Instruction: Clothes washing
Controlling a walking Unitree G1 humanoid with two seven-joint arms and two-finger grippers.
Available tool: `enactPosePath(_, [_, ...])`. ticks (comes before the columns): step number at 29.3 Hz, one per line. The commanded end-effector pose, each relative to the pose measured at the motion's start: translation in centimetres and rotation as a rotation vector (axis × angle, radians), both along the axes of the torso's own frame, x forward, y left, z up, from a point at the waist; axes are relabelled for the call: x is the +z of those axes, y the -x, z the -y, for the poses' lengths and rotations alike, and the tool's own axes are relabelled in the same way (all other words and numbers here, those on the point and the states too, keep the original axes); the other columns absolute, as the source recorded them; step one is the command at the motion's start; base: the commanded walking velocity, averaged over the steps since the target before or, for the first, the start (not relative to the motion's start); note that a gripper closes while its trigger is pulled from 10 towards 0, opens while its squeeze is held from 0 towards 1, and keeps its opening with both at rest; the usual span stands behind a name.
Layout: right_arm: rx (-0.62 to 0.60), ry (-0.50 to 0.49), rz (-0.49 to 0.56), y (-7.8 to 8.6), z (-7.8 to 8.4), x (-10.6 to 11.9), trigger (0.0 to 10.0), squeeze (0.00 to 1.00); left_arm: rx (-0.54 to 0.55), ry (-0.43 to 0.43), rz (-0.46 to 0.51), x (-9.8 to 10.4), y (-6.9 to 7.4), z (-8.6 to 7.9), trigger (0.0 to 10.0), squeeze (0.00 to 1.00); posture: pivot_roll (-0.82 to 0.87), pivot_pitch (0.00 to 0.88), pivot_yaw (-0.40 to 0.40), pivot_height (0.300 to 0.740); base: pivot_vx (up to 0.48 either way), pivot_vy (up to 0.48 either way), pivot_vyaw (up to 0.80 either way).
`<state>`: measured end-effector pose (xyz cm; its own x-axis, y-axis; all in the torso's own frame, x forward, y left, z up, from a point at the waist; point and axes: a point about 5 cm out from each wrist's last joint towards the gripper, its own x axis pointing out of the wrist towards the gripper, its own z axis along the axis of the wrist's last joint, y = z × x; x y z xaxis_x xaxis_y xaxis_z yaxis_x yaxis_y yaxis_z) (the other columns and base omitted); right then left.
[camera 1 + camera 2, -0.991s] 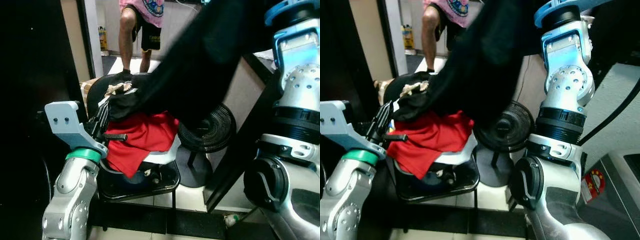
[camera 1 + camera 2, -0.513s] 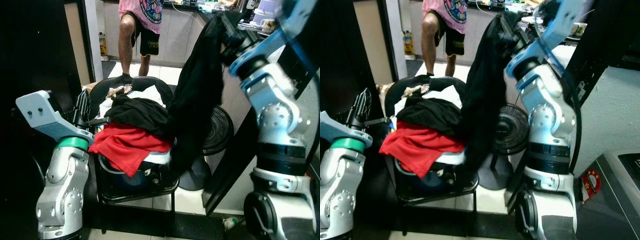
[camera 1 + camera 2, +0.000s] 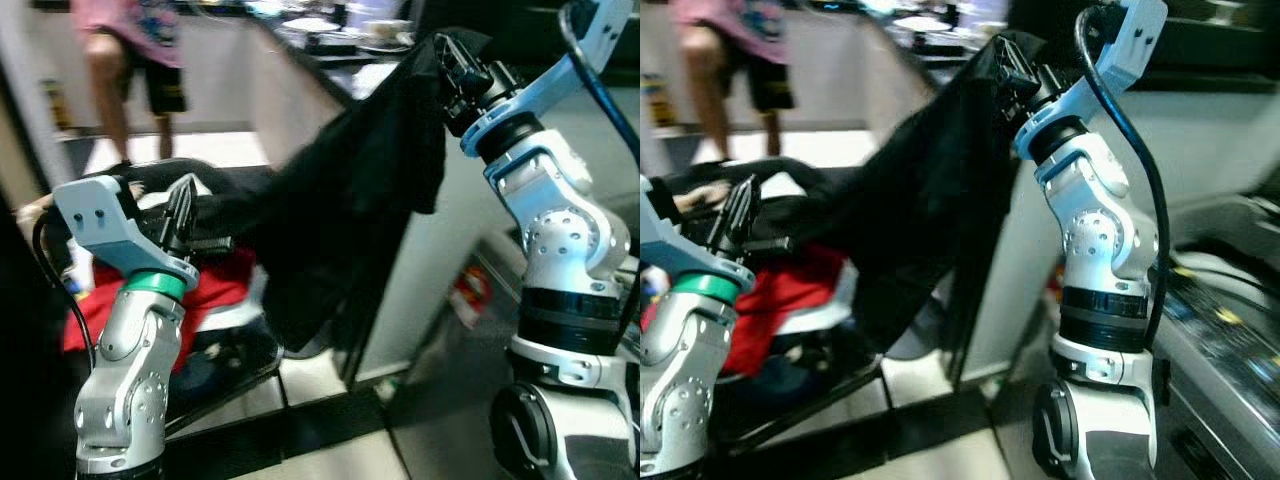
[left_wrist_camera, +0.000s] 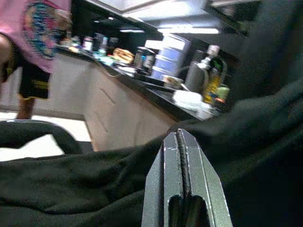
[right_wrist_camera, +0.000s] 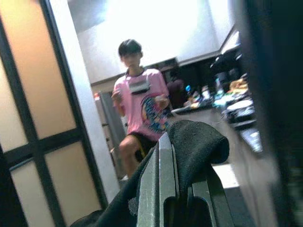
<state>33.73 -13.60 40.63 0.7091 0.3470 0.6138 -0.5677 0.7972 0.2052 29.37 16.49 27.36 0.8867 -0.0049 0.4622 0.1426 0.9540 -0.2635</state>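
A large black garment (image 3: 340, 220) stretches across the middle of the scene, its top corner lifted high and its lower part trailing down toward a chair (image 3: 225, 365) heaped with laundry. The right end effector (image 3: 455, 70) is raised at the upper right, pinching a bunched fold of that cloth; in the right wrist view the fabric wraps over the closed fingers (image 5: 163, 189). Under the black cloth on the chair lies a red garment (image 3: 90, 310) with something white beside it.

The left end effector (image 3: 180, 215) sits low on the left, just above the pile. In the left wrist view its fingers (image 4: 182, 179) are pressed together with nothing between them, and the black cloth lies right below the tips.

A person (image 3: 135, 60) in a pink shirt stands beyond the chair, well back. A bench (image 3: 330, 45) with dishes and bottles runs behind the lifted cloth.

As for the washing, it looks early: one piece has been pulled partly free, but its tail seems to rest on the heap, and the red and white items wait. I cannot see a washing machine for certain, though a grey appliance edge (image 3: 1230, 340) shows at the far right.

Room to move is tight. The bench's end panel (image 3: 420, 280) stands just beside the hanging cloth, and the chair frame is near the robot's left side. The open floor (image 3: 330, 440) is only a small patch at the front middle.
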Motion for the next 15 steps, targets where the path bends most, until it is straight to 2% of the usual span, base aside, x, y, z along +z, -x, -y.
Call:
enactPosePath(1, [-0.011, -0.008, 0.017, 0.43, 0.23, 0.34, 10.0, 0.00, 0.001, -0.006, -0.027, -0.46, -0.08, 0.13, 10.0, 0.00, 0.01, 0.005, -0.038, 0.740, 0.000, 0.000, -0.80])
enactPosePath(10, [0.012, -0.018, 0.027, 0.69, 0.03, 0.77, 10.0, 0.00, -0.060, 0.018, 0.028, 0.41, 0.41, 0.65, 10.0, 0.00, 0.01, 0.005, -0.039, 0.740, 0.000, 0.000, -0.80])
enactPosePath(15, [0.019, -0.026, 0.030, 0.74, 0.09, 0.99, 10.0, 0.00, -0.061, 0.022, 0.026, 0.48, 0.48, 0.59, 10.0, 0.00, 0.02, 0.007, -0.039, 0.740, 0.000, 0.000, -0.80])
